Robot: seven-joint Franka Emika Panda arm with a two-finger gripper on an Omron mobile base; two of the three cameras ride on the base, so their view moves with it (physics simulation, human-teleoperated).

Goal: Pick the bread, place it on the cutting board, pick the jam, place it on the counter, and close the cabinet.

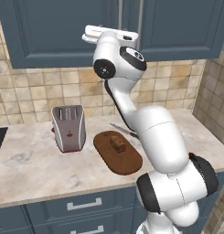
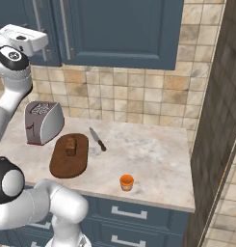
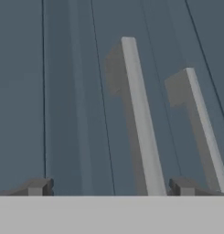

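With the small dark brown bread chunk [image 2: 71, 145] on the brown oval cutting board [image 2: 66, 161] and the tiny orange jam jar [image 2: 126, 182] on the beige marbled surface [image 2: 148, 154] at lower centre, I judge closing the dark blue-grey cabinet [image 3: 77, 100] is in hand: my tool [image 3: 109, 186], tips apart and empty at the frame's bottom, faces its silver handles [image 3: 140, 119] and must press the door flush.

The worktop [image 2: 148, 154] is beige marbled stone with a smooth, faintly glossy face, and on it lies a cutting board [image 2: 69, 159] of dark brown matt wood. The toaster [image 1: 68, 128] looks like brushed silver metal, and the knife [image 2: 97, 139] has a metal blade. The cabinet [image 2: 124, 34] doors are matt blue-grey painted panels with slim satin-metal handles [image 3: 140, 119], against rough tan stone tiles [image 2: 138, 96].
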